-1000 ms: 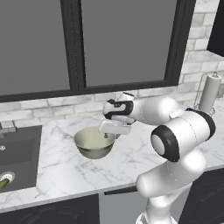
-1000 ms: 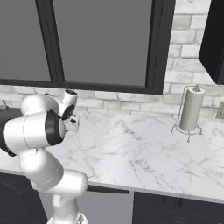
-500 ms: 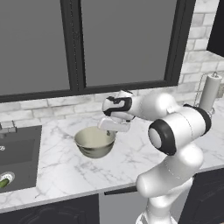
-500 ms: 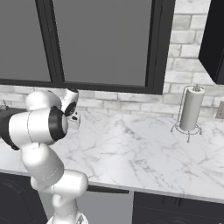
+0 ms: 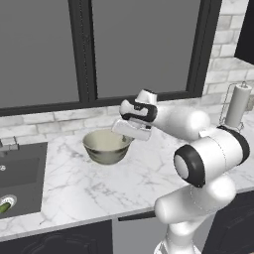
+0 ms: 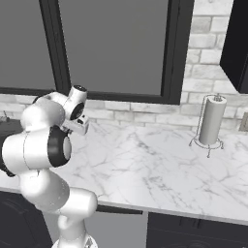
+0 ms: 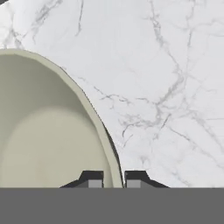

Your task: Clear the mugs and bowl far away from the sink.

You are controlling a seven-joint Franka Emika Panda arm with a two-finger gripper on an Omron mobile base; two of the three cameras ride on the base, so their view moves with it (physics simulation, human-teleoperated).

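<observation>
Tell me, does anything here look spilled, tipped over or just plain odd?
Nothing stands out. The bowl is held upright above the marble counter, with the gripper closed on its rim, one finger inside and one outside. The paper towel holder stands straight, and no spill shows on the counter.

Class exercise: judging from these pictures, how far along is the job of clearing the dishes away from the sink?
Done: nothing visibly. In hand: the end effector is shut on the bowl rim, one finger inside, one outside; the bowl is held above the counter right of the sink. Left: carrying it farther away, then the mugs.
</observation>
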